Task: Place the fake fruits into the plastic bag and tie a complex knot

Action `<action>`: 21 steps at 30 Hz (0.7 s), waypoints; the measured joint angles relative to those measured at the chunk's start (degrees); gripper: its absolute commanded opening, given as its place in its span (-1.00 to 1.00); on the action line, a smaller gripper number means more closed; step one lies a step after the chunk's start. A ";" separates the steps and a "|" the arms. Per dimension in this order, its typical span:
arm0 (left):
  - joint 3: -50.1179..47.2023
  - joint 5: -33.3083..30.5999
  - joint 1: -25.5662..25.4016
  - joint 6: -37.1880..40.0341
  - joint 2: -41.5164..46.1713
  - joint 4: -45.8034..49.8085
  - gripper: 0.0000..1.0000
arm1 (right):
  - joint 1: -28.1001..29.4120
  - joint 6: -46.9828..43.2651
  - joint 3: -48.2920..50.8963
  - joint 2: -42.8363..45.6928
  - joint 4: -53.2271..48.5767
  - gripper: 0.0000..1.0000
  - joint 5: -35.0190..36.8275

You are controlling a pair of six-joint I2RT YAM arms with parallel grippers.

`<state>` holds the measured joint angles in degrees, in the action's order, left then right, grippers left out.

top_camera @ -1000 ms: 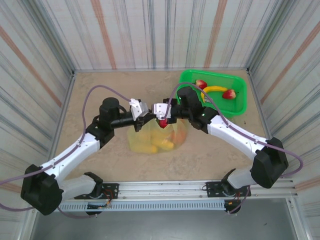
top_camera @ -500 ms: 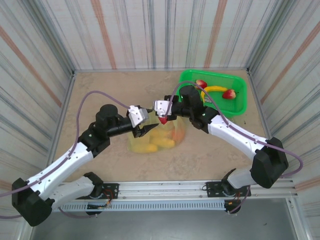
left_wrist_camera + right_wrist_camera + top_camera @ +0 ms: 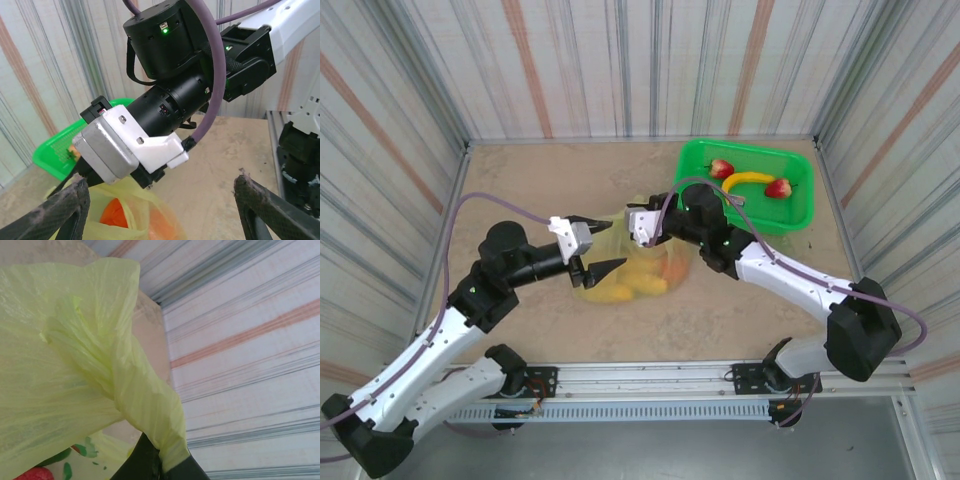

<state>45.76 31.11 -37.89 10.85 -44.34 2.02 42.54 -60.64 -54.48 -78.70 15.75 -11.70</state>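
Note:
The plastic bag (image 3: pixel 632 276) lies mid-table, with yellow and orange fake fruits (image 3: pixel 642 283) showing through its yellow-green film. My right gripper (image 3: pixel 638 226) hangs over the bag's top, shut on a bunched handle (image 3: pixel 150 410) that runs taut into its dark fingertips (image 3: pixel 145 466). A red strawberry (image 3: pixel 31 474) shows low beside the avocado print. My left gripper (image 3: pixel 596 246) stands open just left of the bag, nothing between its fingers (image 3: pixel 62 209). From the left wrist view the bag (image 3: pixel 127 220) with an orange fruit (image 3: pixel 114 214) sits below the right gripper's white head (image 3: pixel 125 150).
A bright green basket (image 3: pixel 798 212) at the back right holds two red apples and a banana (image 3: pixel 752 179). Striped walls close in the table on three sides. Bare tan tabletop (image 3: pixel 520 190) lies left and in front of the bag.
My left gripper opened, let go at the bag's top and drew back to the left. The right gripper kept its hold on the handle and turned slightly.

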 measured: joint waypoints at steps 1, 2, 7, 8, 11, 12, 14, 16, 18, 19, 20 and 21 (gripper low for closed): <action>0.00 0.61 0.00 -0.46 0.22 0.17 0.56 | 0.37 -0.55 0.87 0.00 1.73 -1.00 0.68; 0.00 1.07 0.00 -0.79 0.50 0.26 0.56 | 0.72 -1.11 1.66 0.00 3.48 -1.00 1.49; 0.20 4.81 0.35 -3.28 2.89 0.31 0.54 | 1.92 -3.10 4.44 -0.02 10.82 -1.00 4.28; 0.44 5.20 0.52 -3.89 3.04 0.35 0.54 | 2.16 -3.34 4.72 -0.02 11.69 -1.00 4.59; 2.27 5.31 1.90 -8.02 2.86 1.16 0.46 | 3.10 -4.90 5.70 -0.02 14.25 -1.00 5.92; 3.41 5.27 2.93 -9.88 2.49 2.14 0.41 | 3.67 -5.70 6.16 -0.02 15.08 -1.00 6.43; 6.64 5.09 5.88 -13.81 1.01 4.13 0.33 | 5.03 -7.45 6.95 -0.07 16.37 -1.00 7.85; 9.40 4.28 9.22 -17.88 -0.68 5.14 0.26 | 6.62 -9.75 7.61 -0.37 17.53 -1.00 9.49; 10.62 3.15 12.09 -21.70 -2.08 6.23 0.26 | 7.82 -11.96 8.22 -0.85 18.58 -1.00 10.84; 10.91 2.40 13.44 -23.54 -2.80 7.06 0.25 | 8.33 -12.57 8.52 -1.07 18.97 -1.00 11.37; 11.04 2.03 14.43 -25.00 -3.52 7.69 0.25 | 8.68 -13.05 8.74 -1.20 19.28 -1.00 11.80; 11.17 1.77 15.41 -26.36 -4.42 8.55 0.22 | 8.96 -13.25 8.92 -1.33 19.71 -1.00 12.15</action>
<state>56.93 32.88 -22.48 -15.51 -48.75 10.57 51.51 -73.89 -45.56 -80.03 35.46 0.45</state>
